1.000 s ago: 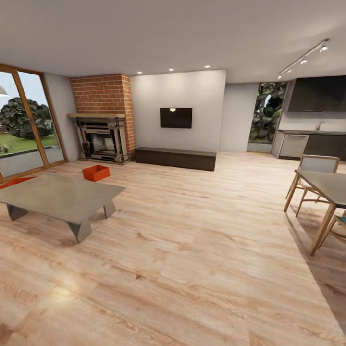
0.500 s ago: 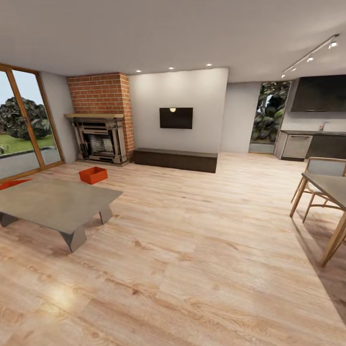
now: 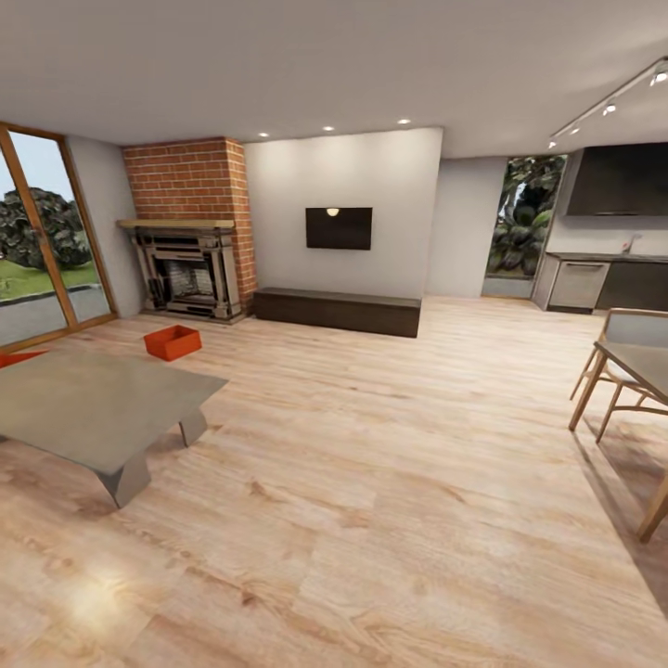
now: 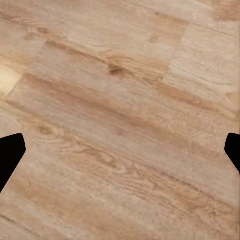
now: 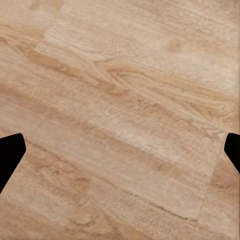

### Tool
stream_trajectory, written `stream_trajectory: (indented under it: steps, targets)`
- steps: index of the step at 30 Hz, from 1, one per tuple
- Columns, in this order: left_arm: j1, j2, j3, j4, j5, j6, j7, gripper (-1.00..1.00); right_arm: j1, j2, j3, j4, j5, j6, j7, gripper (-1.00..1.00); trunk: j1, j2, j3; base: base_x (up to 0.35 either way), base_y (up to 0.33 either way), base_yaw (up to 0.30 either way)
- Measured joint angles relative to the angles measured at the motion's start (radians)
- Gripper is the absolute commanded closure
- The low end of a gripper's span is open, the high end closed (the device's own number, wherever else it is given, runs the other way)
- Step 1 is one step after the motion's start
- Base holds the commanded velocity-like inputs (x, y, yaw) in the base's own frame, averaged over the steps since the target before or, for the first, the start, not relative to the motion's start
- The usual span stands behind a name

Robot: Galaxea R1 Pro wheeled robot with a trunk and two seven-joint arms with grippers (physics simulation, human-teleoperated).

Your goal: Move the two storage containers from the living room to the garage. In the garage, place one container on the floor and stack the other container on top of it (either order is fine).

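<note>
- 2 red-orange storage containers show in the head view: one container sits open-topped on the wood-plank floor in front of the brick fireplace, and a sliver of the second container peeks out at the far left edge, behind the low grey table.
- The nearer container is apart from the table, just beyond its far corner, and well apart from the long dark bench under the wall-mounted black screen.
- How the second container rests cannot be told, since the table hides most of it.
- Large glass doors with wooden frames stand at the left, with grass and trees outside.
- At the right edge are a wooden dining table and a chair, and behind them a kitchen worktop with dark cabinets.
- The left wrist view looks down on bare wood planks; the 2 black tips of the left fingers sit at opposite edges of that view, spread wide with nothing between them.
- The right wrist view shows the same kind of plank floor; the right fingers are likewise spread wide and hold nothing.
</note>
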Motion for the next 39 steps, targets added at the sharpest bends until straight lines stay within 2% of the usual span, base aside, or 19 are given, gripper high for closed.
stream_trajectory:
  steps: [24, 39]
  targets:
    - [0.0, 0.0, 0.0, 0.0, 0.0, 0.0, 0.0, -1.0, 0.0, 0.0, 0.0, 0.0, 0.0, -0.001, 0.0, -1.0, 0.0, 0.0, 0.0, 0.33, -0.151, 0.0]
    - [0.0, 0.0, 0.0, 0.0, 0.0, 0.0, 0.0, -1.0, 0.0, 0.0, -0.001, 0.0, -0.001, -0.002, 0.0, -1.0, 0.0, 0.0, 0.0, 0.341, -0.018, 0.0]
